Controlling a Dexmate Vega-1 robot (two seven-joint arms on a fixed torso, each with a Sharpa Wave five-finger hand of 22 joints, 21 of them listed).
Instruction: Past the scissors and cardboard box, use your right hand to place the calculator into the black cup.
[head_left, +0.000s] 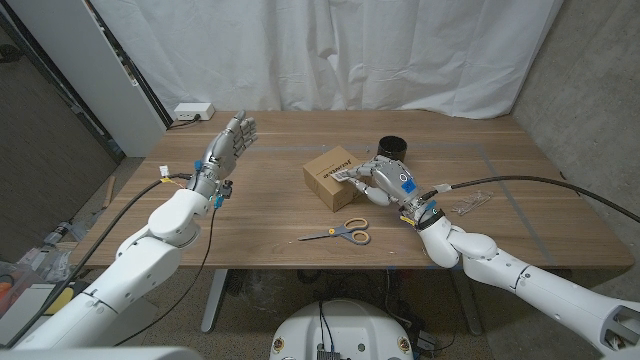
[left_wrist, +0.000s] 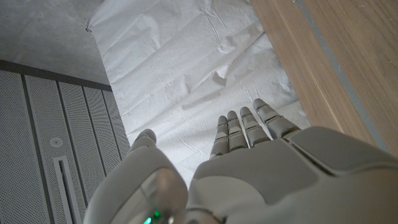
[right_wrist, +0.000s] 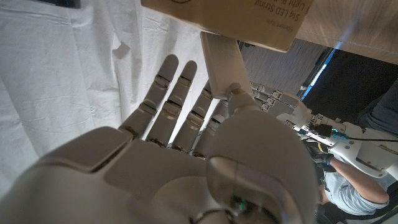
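One slim grey calculator (right_wrist: 221, 59) sits pinched under my thumb against the fingers of my right hand (head_left: 375, 182), its flat body sticking out past my fingertips. My right wrist view shows that grip plainly; from the head view I can only make out a pale slab at my fingers, right at the near corner of the cardboard box (head_left: 333, 177). The head view gives the layout instead: the black cup (head_left: 392, 148) stands just behind my right hand, near the box's far right corner, and the calculator is beside it, not in it. The scissors (head_left: 340, 234), with yellow handles, lie on the wooden table (head_left: 270, 215) nearer to me, apart from the box. My left hand (head_left: 230, 143) is raised over the table's left side, fingers spread, holding nothing. A white cloth (left_wrist: 186, 74) hangs behind the table.
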